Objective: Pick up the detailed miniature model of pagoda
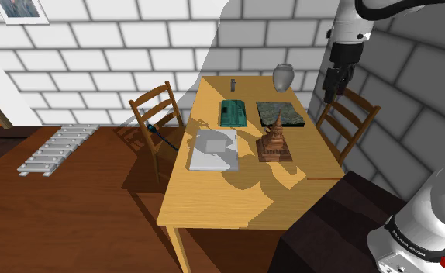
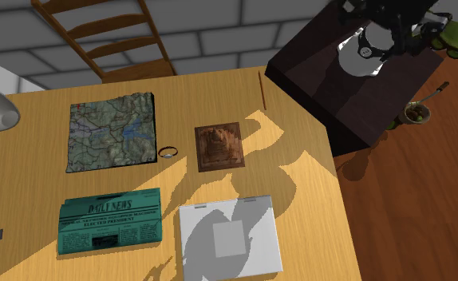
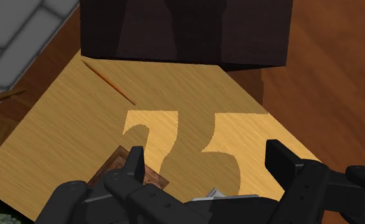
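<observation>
Seen from the shoulder view, a flat white-grey slab [image 1: 213, 149] lies on the pale wooden table [image 1: 229, 203] just left of the brown tiered pagoda model [image 1: 275, 139], and the black end effector [image 1: 333, 90] hangs high to the right, fingers apart and empty, so an off-centre descent might clip the slender spire and topple it.

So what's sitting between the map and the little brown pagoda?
A small ring lies there, right by the edge of the map and apart from the pagoda. It shows from above in the second exterior view.
</observation>
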